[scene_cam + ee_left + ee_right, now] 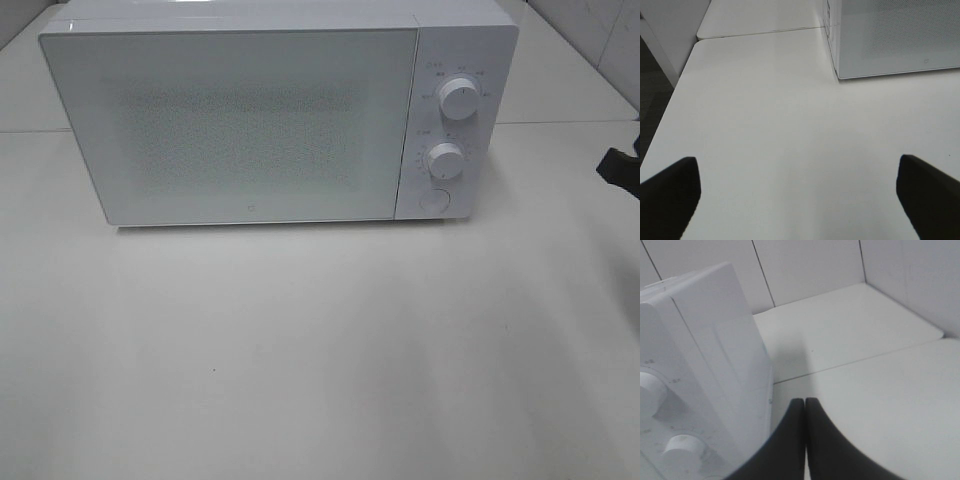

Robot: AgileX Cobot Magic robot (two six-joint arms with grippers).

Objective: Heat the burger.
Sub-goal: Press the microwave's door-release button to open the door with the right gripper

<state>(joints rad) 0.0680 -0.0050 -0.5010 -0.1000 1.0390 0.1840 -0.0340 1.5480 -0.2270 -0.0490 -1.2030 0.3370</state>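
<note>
The burger is out of view. A white microwave [250, 120] stands at the back of the white table [320, 360] with its door [230, 125] closed. Two round knobs [458, 100] and a round button [433, 200] sit on its right panel. My left gripper [797, 195] is open over bare table, to the left of the microwave [895, 37], with nothing between its black fingers [670, 195]. My right gripper [805, 407] is shut on nothing, hovering beside the microwave's [695, 355] right side near the knobs [682, 447]. A black part of the right arm [625, 165] shows at the right edge.
White tiled walls [805, 265] close in the table behind and to the right of the microwave. The table's left edge [670, 100] drops to a dark floor [652, 85]. A seam between two tabletops [760, 33] runs along behind the microwave's front.
</note>
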